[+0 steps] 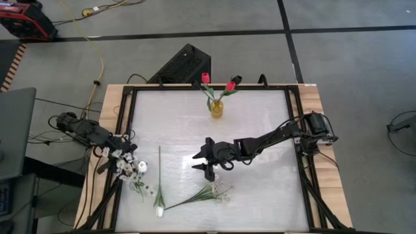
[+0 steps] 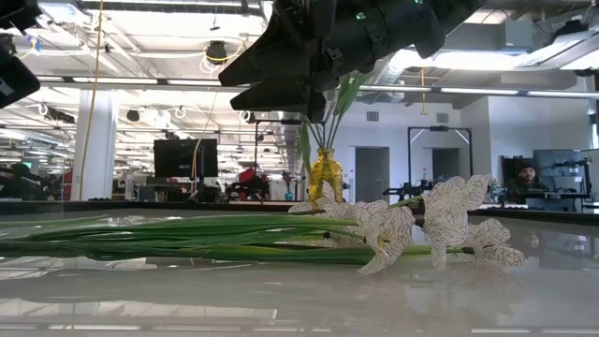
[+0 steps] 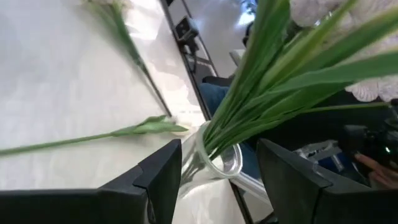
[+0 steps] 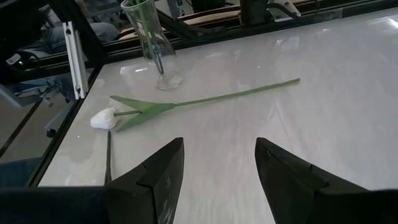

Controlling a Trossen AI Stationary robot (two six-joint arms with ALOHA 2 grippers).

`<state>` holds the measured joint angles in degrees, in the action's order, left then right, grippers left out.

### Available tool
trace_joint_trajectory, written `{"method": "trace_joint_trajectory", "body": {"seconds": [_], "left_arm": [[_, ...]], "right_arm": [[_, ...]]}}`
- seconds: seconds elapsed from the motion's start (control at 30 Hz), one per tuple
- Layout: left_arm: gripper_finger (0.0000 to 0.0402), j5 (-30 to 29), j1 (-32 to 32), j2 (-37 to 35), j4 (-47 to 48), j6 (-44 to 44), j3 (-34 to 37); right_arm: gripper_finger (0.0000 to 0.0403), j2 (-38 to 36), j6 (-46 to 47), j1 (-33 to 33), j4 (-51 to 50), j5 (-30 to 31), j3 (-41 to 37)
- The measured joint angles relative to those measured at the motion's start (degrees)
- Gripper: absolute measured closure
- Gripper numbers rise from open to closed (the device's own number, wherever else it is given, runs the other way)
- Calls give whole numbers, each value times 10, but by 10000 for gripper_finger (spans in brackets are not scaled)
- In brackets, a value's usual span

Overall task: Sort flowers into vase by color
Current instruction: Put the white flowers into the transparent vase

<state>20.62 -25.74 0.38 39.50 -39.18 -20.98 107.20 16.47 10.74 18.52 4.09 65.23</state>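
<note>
White table (image 1: 260, 188), framed in black rails: right gripper (image 1: 201, 162) hovers mid-table, fingers spread, grasping nothing. Left gripper (image 1: 123, 158) sits at the left edge, fingers apart w/ a clear vase (image 3: 214, 163) of white flowers between them. Yellow vase (image 1: 216, 108) at the far side holds two red tulips (image 1: 218, 83). A white spray (image 1: 211, 192) and a white tulip (image 1: 159, 209) lie flat near the front edge.

R gripper (image 1: 203, 162) open mid-table; L gripper (image 1: 123, 159) open at left edge.

Black box (image 1: 181, 65) and yellow cable (image 1: 99, 57) on grey floor (image 1: 351, 58)
</note>
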Motion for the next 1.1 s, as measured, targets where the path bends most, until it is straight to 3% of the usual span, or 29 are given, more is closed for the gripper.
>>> {"method": "trace_joint_trajectory", "body": {"seconds": [0.3,0.67,0.87,1.1], "left_arm": [[205,-84,0,0,76,2,-68],[206,-317,0,0,242,-11,-145],[218,-395,0,0,245,-15,-149],[235,-443,0,0,214,-42,-149]], "right_arm": [[179,0,0,0,0,-1,0],[179,0,-3,-4,0,-33,1],[179,0,-2,-2,-40,-48,34],[179,0,0,29,-172,-48,115]]}}
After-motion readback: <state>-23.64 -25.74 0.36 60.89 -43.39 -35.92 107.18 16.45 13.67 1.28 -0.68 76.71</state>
